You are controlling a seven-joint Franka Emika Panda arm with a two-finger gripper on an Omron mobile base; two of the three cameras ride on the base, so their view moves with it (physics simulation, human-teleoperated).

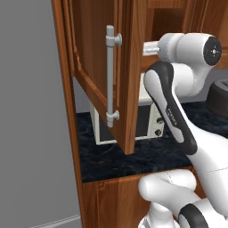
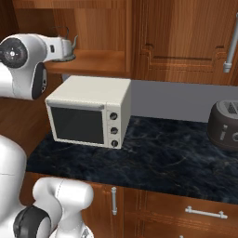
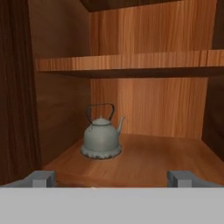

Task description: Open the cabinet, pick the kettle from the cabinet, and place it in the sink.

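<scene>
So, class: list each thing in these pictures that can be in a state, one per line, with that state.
cabinet door: swung open
kettle: upright on the lower cabinet shelf, lid on, not held
gripper: open, short of the kettle
toaster oven: door shut, on the counter
drawer: shut
toaster: upright on the counter

Below the hand, a white toaster oven [image 2: 88, 111] sits on dark marble counter [image 2: 172, 158]; wooden drawer fronts [image 2: 186, 214] lower still.
</scene>
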